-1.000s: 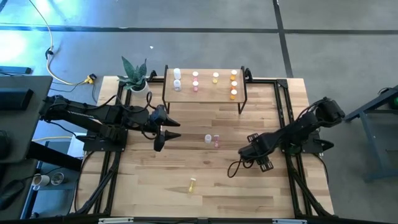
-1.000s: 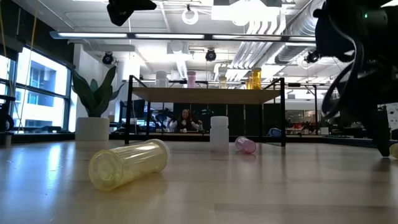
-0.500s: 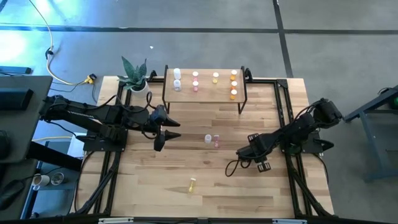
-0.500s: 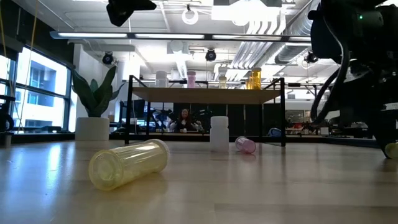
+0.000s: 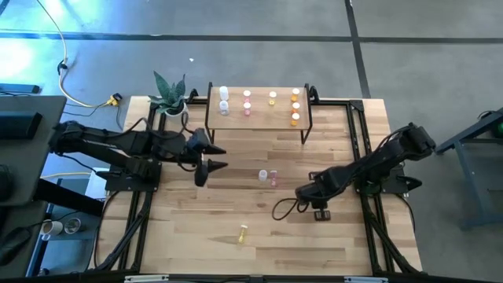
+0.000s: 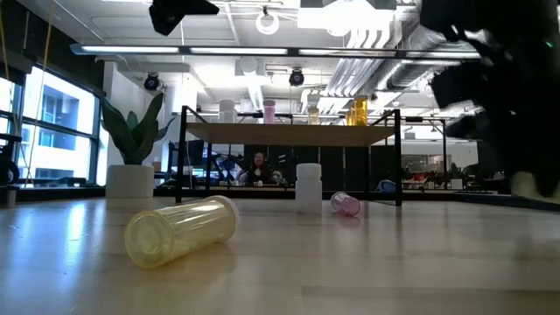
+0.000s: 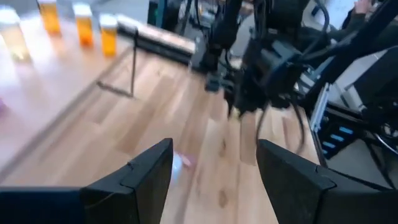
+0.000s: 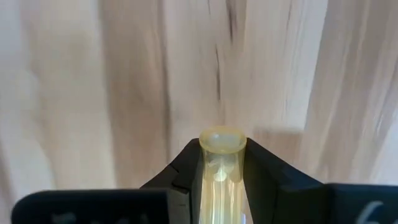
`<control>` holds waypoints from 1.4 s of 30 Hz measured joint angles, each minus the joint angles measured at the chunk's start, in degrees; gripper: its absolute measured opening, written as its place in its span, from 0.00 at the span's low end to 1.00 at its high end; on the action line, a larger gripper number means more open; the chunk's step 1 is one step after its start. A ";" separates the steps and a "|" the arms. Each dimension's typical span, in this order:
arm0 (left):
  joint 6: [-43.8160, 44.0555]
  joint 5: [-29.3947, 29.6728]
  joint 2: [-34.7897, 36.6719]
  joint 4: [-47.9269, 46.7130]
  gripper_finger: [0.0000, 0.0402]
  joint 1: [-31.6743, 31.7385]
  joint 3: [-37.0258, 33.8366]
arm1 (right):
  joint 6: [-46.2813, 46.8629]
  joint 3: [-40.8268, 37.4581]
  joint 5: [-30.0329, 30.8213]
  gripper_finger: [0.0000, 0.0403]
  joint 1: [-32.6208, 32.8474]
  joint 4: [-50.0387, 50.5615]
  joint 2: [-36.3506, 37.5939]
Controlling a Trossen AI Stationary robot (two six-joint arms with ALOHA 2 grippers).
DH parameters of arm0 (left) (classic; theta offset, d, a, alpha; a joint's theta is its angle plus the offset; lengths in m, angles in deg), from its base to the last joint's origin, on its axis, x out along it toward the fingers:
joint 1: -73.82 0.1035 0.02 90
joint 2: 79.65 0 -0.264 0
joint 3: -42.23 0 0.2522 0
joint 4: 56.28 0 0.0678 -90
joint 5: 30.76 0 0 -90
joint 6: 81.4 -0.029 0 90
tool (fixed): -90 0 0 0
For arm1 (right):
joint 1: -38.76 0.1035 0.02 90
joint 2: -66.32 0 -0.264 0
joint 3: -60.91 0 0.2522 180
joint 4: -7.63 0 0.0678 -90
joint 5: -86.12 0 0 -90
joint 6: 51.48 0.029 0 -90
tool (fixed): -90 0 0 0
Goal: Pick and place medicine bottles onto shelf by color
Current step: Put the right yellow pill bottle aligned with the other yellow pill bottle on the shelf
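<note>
A pale yellow bottle (image 8: pixel 222 177) is gripped between the fingers of the right pincer (image 8: pixel 222 163), in front of the shelf (image 5: pixel 259 118) and to its right, low over the bench (image 5: pixel 259 236). It looks translucent, its open-looking round end facing forward. On the shelf, bottles are already grouped by colour: white (image 5: pixel 224 99), pink (image 5: pixel 247 102), one yellow (image 5: pixel 273 97) and orange (image 5: pixel 295 106). Three are judged left on the bench: an upright white one (image 5: pixel 263 175) and a toppled pink one (image 5: pixel 273 180) just before the shelf, and a yellow one (image 5: pixel 243 233) lying farther out. The left pincer (image 5: pixel 203 163), spread open and empty, hangs before the shelf's left end.
</note>
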 joint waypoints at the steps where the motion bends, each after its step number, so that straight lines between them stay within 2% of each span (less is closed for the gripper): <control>1: -1.19 0.06 0.39 0.16 0.55 0.34 0.45 | 0.82 0.93 0.07 0.18 0.00 -0.56 0.03; 9: -9.27 0.27 3.73 -2.76 0.55 3.43 3.53 | 8.39 8.31 4.97 0.18 0.00 -6.65 0.05; 20: -12.40 0.14 8.17 -2.78 0.55 6.69 3.60 | 17.59 18.73 22.65 0.18 -0.17 -13.93 0.05; 25: -13.46 0.12 8.36 -2.78 0.55 6.96 3.60 | 18.69 19.74 30.49 0.18 -0.59 -22.51 0.07; 30: -21.76 0.10 8.36 -2.78 0.55 6.95 3.60 | 18.54 19.76 39.14 0.18 -1.54 -35.12 0.07; 35: -29.43 -0.56 8.34 -2.78 0.55 6.95 3.60 | 19.86 19.78 40.78 0.18 -3.01 -44.97 0.07; 39: -34.11 -3.39 8.34 -3.01 0.55 6.93 3.60 | 26.01 19.79 40.66 0.18 -4.46 -49.75 0.07; 42: -37.09 -4.87 8.34 -3.64 0.55 6.65 3.60 | 32.95 19.79 38.32 0.18 -5.67 -52.48 0.07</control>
